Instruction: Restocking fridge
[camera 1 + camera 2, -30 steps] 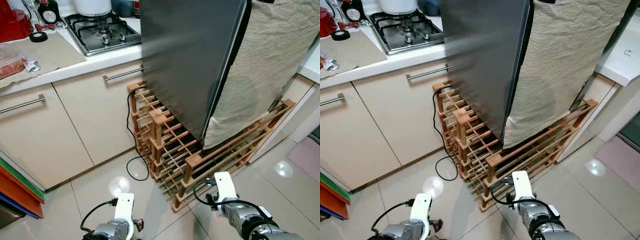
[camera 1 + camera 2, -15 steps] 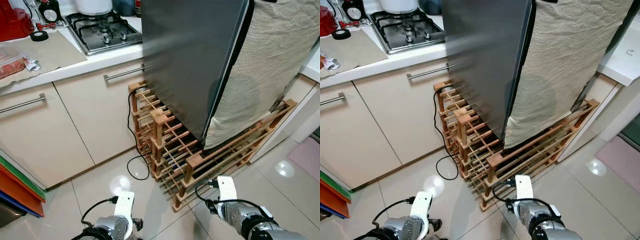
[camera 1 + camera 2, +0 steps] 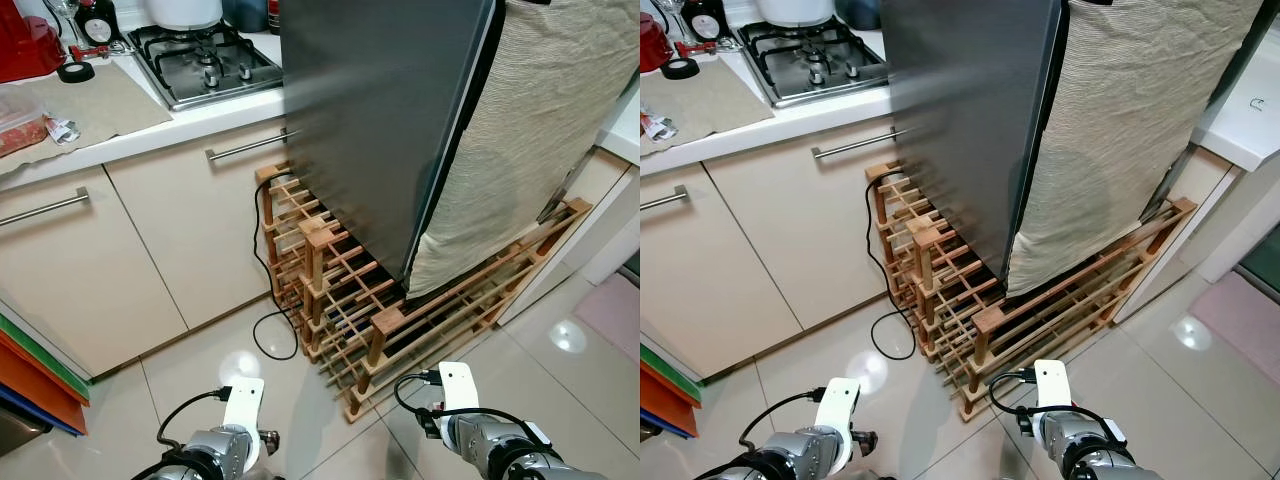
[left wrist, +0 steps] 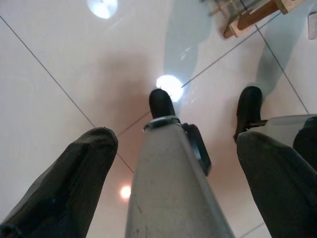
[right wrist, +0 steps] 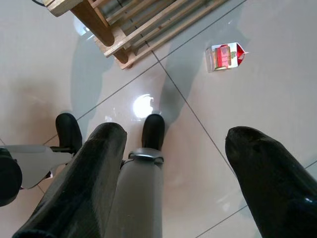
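Note:
A tall dark grey fridge stands shut before me, on a low wooden rack. A beige cloth hangs down its right side. Both arms hang low at the bottom of the eye views, the left arm and the right arm. In the left wrist view my left gripper is open and empty over the tiled floor. My right gripper is open and empty too. A small red and white carton lies on the floor past the rack's corner.
Left of the fridge runs a counter with a gas hob over cream cabinets. A black cable loops on the floor by the rack. Coloured boards lean at the far left. My own feet show below the grippers.
The right wrist has sunk a little lower in the eye views. The fridge, rack and counter have not moved.

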Controlling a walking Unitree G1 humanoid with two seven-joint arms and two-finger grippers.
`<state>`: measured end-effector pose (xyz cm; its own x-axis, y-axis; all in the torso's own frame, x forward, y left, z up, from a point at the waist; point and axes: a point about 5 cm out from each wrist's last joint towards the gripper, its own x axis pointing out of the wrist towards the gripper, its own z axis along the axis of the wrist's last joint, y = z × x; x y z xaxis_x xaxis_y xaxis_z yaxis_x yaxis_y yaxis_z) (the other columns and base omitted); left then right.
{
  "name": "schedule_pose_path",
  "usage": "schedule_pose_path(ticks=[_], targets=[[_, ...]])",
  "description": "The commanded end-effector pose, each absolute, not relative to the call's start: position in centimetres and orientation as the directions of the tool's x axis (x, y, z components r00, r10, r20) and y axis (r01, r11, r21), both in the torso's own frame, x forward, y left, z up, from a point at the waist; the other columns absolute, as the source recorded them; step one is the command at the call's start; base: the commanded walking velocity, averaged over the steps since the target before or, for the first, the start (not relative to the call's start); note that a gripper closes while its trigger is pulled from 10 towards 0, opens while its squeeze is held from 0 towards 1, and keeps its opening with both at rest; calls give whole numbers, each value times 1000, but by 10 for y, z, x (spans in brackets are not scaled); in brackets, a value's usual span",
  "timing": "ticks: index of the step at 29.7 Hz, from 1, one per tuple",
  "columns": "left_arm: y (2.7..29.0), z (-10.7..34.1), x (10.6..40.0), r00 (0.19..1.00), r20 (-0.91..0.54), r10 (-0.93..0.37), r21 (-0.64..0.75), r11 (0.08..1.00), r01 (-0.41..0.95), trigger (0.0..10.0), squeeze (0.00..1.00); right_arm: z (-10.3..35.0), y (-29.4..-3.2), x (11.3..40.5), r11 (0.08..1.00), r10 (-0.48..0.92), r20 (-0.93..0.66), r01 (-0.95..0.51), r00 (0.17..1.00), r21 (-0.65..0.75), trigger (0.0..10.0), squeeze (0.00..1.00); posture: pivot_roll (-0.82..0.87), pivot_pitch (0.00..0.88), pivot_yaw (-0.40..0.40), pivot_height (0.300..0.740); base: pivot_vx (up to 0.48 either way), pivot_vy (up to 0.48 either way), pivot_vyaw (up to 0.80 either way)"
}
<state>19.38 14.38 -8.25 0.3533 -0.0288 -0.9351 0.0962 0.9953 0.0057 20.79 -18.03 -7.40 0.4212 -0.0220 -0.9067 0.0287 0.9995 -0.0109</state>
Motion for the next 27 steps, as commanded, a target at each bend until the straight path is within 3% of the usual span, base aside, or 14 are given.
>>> schedule_pose_path(ticks=[1,16,27], targets=[[153,-77,205,365,-931,9,60,990,129,10000,0,-75,-181,206,1000,-25,-906,27,422,-14,10000,0,48,10,6,740,0,0,0],[150,-82,197,360,-933,-13,43,988,147,10000,0,-78,-173,202,1000,-14,-910,15,414,-8,10000,0,60,19,-6,740,0,0,0],[151,-84,193,353,-936,-13,44,987,153,10000,0,-80,-185,196,999,-28,-916,31,400,-16,10000,0,56,22,-3,740,0,0,0]])
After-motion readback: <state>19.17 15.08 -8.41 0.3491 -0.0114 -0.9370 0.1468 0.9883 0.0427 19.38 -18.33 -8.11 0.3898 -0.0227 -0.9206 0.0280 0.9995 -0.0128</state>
